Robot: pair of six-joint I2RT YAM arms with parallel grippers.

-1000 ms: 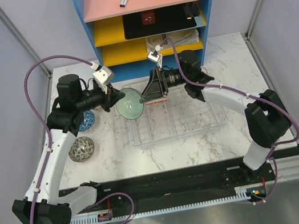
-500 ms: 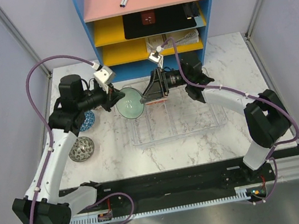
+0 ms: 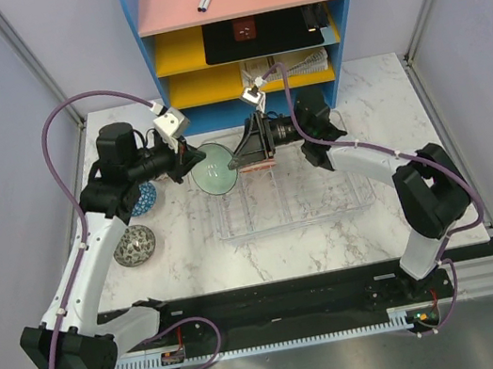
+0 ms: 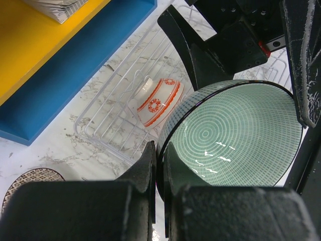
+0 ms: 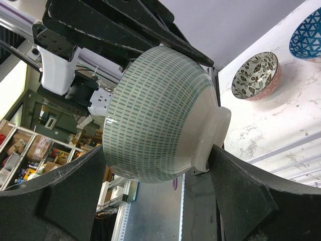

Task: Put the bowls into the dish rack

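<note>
Left claw [image 4: 158,150] clamps the rim of a round grey-green ceramic bowl [image 3: 214,171], mid-frame.
Right claw [image 3: 244,158] straddles it, fingers apart, seemingly for handover above the clear plastic dish rack [image 3: 326,201].

Marble table [image 3: 382,84] bears the dish rack [image 3: 326,199], blue bowl [image 3: 144,201], speckled bowl [image 3: 133,245].

Left end effector [image 3: 192,161] grips green bowl [image 3: 215,171].

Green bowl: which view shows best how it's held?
Left wrist: the left hand pinches the green bowl at the rim, inside plainly visible. Right wrist shows its outside and foot within the right hand. Top shows it small between both hands.
</note>
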